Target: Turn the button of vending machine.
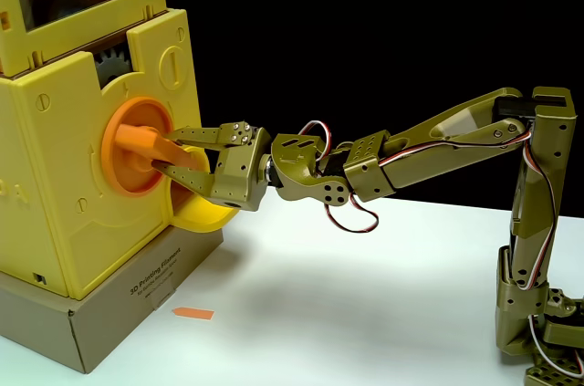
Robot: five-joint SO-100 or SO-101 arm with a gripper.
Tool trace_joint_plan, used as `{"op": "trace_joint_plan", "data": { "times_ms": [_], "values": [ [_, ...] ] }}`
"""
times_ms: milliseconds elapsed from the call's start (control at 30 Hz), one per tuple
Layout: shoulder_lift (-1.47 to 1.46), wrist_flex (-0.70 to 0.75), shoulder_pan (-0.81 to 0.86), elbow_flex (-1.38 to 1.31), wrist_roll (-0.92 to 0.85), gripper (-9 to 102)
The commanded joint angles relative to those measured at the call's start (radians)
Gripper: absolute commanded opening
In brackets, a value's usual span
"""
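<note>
The vending machine (55, 149) is a big yellow plastic box at the left of the fixed view, with a clear window on top and a grey gear (113, 64) showing. Its button (123, 144) is an orange round knob with a thick bar sticking out toward the right. My olive-green gripper (164, 150) reaches in from the right. One finger (192, 136) lies on top of the bar and the other finger (182, 172) underneath, both closed against the bar's outer end.
A yellow scoop-shaped tray (196, 213) juts out just below the gripper. The machine stands on a grey cardboard box (119, 299). A small orange arrow marker (193, 314) lies on the white table. The arm's base (538, 313) stands at the right edge.
</note>
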Motion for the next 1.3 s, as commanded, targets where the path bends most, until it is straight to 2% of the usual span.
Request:
{"op": "trace_joint_plan", "data": {
  "times_ms": [0, 200, 367, 667, 700, 833, 900, 1067, 1267],
  "values": [
    [0.054, -0.005, 0.012, -0.032, 0.287, 0],
    [0.071, -0.009, 0.018, -0.023, 0.584, 0],
    [0.075, -0.003, 0.023, -0.017, 0.684, 0],
    [0.078, 0.009, 0.025, -0.005, 0.696, 0],
    [0.078, 0.009, 0.021, -0.003, 0.696, 2],
    [0.089, 0.008, 0.003, 0.015, 0.689, 19],
    [0.094, 0.008, -0.006, 0.025, 0.687, 23],
    [0.118, 0.000, -0.020, 0.061, 0.681, 25],
    [0.272, -0.017, -0.035, 0.227, 0.627, 22]
  ]
}}
